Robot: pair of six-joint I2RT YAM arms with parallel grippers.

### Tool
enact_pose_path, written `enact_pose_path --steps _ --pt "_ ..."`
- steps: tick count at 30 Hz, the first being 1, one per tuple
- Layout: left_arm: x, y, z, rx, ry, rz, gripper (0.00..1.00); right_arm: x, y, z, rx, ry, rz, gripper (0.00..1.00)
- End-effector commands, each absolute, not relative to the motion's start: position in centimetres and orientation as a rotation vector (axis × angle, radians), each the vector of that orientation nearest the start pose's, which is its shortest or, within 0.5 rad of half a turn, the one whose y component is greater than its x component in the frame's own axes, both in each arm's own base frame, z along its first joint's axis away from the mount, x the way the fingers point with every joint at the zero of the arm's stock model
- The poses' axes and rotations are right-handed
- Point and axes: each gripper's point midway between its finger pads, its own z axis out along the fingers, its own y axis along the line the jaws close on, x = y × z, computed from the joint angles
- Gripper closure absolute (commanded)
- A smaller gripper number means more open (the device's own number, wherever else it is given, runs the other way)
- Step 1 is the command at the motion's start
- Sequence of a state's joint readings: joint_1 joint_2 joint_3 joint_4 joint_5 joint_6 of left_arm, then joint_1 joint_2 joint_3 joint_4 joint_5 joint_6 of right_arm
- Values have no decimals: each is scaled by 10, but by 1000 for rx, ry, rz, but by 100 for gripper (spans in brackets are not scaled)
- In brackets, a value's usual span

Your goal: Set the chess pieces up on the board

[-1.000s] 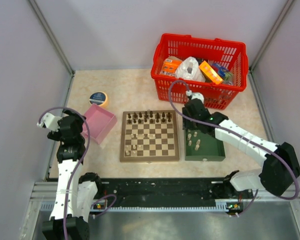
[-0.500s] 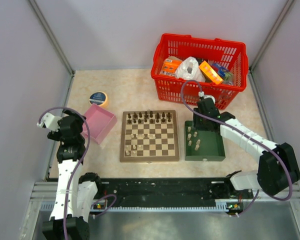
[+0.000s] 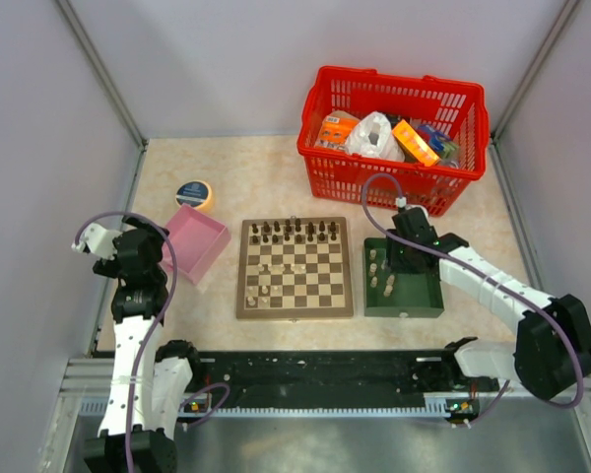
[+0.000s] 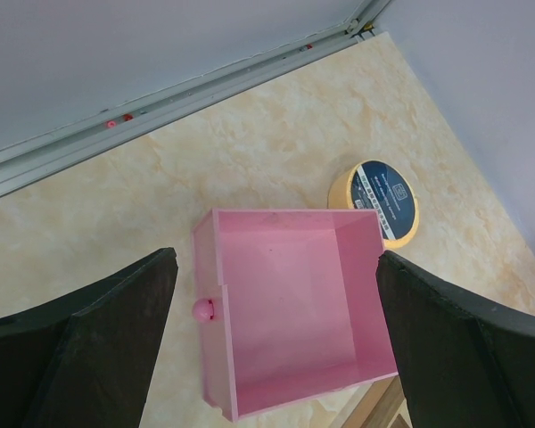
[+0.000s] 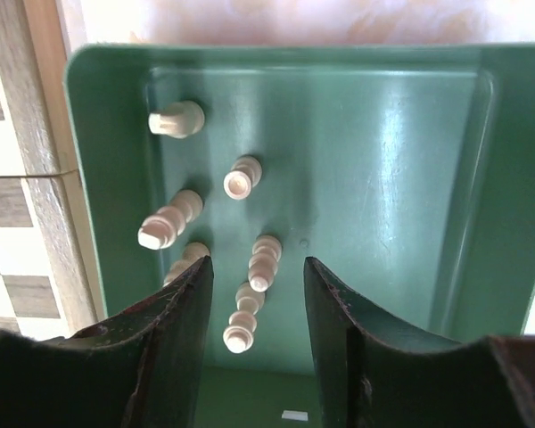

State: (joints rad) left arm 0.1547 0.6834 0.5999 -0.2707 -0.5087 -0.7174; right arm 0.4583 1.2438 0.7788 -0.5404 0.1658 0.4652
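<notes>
board (image 3: pixel 297 288): square wooden checkerboard, brown and cream squares, lying flat mid-table
dark pieces (image 3: pixel 294 233): standing packed along the board's far two rows
pale pieces (image 3: pixel 266 283): only a few on the board, scattered toward its left side
other pale ones (image 5: pixel 264 260): six, standing upright, in the green tray (image 5: pixel 401 178) right beside the board

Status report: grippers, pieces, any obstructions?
Right gripper open above green tray, cream pieces beneath. Left gripper open beside pink box. Dark pieces line far rows of board. Nothing blocking.
</notes>
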Motion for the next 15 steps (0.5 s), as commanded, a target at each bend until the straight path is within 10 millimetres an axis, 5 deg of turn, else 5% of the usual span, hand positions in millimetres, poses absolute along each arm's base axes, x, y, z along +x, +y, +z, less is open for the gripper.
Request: enact_pose_path --steps 1,15 --pt "270 104 216 -1084 1497 79 1 260 119 71 94 2569 171 55" --pt "268 106 216 -1088 1493 90 1 258 117 46 85 2638 129 62"
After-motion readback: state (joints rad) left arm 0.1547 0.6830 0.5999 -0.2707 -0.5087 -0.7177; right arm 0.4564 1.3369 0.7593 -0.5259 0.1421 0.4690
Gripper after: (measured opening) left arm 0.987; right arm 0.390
